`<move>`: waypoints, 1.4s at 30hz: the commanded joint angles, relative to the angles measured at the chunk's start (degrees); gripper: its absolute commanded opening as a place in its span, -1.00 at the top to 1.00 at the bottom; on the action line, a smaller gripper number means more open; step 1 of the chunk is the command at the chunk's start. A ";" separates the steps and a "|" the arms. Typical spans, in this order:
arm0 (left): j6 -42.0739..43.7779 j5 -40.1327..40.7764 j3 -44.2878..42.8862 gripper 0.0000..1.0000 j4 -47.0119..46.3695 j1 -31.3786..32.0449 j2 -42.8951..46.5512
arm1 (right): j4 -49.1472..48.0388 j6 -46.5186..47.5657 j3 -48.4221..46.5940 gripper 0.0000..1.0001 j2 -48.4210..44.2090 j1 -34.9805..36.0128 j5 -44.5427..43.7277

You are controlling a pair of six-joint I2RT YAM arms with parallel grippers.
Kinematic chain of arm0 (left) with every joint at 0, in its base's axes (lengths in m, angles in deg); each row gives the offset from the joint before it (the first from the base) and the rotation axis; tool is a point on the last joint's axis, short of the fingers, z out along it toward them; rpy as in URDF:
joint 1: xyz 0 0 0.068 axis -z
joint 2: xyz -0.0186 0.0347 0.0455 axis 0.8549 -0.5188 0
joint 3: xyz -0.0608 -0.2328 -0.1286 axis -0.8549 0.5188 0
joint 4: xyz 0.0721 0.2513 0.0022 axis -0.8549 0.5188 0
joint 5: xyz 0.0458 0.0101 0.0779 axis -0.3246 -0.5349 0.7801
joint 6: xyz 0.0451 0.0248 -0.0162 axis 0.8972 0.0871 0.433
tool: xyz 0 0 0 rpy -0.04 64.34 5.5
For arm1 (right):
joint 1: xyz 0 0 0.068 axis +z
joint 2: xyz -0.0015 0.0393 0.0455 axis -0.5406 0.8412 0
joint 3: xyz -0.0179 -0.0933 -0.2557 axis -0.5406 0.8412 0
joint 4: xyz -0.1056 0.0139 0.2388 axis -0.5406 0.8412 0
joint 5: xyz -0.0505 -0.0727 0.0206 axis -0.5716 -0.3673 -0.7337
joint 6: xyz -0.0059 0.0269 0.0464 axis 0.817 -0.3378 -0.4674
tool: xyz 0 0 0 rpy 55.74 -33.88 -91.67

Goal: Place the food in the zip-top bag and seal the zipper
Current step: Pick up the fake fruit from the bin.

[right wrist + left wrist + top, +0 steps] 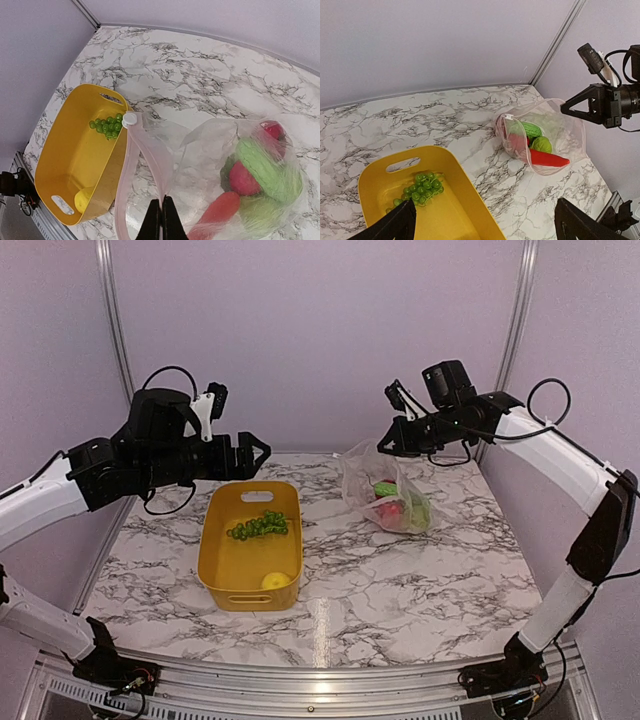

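The clear zip-top bag [388,492] lies at the back right of the table, its mouth open and facing left. It holds green rounds [267,170], a pink-red ball [242,179], an orange-red carrot [218,210] and a red tomato [273,130]. My right gripper [386,447] is shut on the bag's pinkish zipper strip [150,155], holding that edge up; the white slider [129,118] sits at the strip's end. My left gripper [256,453] is open and empty, hovering above the far end of the bin. A green grape bunch [262,525] and a yellow lemon [275,581] lie in the bin.
The yellow plastic bin [215,570] stands left of centre, its near side toward the table's front. Purple walls and metal posts close in the back and sides. In the left wrist view, the right gripper [580,106] hangs over the bag [545,131].
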 commanded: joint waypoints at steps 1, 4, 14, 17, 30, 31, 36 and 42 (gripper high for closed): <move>5.13 -5.82 0.73 -0.98 10.66 -1.04 -0.96 | -0.03 -0.26 -2.92 1.00 0.41 0.54 2.57; 4.90 -0.25 -3.73 -0.98 20.77 -1.04 -4.41 | 0.67 -0.18 -4.45 1.00 1.38 0.54 3.29; 6.73 1.23 -0.60 -0.98 23.46 -2.80 -8.12 | 1.30 0.56 -4.50 1.00 1.52 0.56 3.79; 8.21 -6.30 -1.21 -0.97 24.33 -2.81 -10.42 | 1.75 1.05 -4.63 1.00 1.35 0.52 3.47; 4.73 -16.86 -3.03 -0.77 27.87 -2.81 -18.00 | 0.57 0.40 -1.75 1.00 -0.85 0.55 3.68; 4.35 -17.38 -2.81 -0.76 27.86 -2.80 -18.30 | 0.27 0.20 -1.24 1.00 -1.10 0.56 3.64; 2.13 -19.69 -2.43 -0.68 27.53 -2.80 -20.82 | -1.21 -0.67 1.30 1.00 -2.21 0.56 3.81; 0.06 -22.92 -0.95 -0.66 25.24 -2.74 -22.33 | -1.56 -0.88 2.53 1.00 -2.69 0.56 4.23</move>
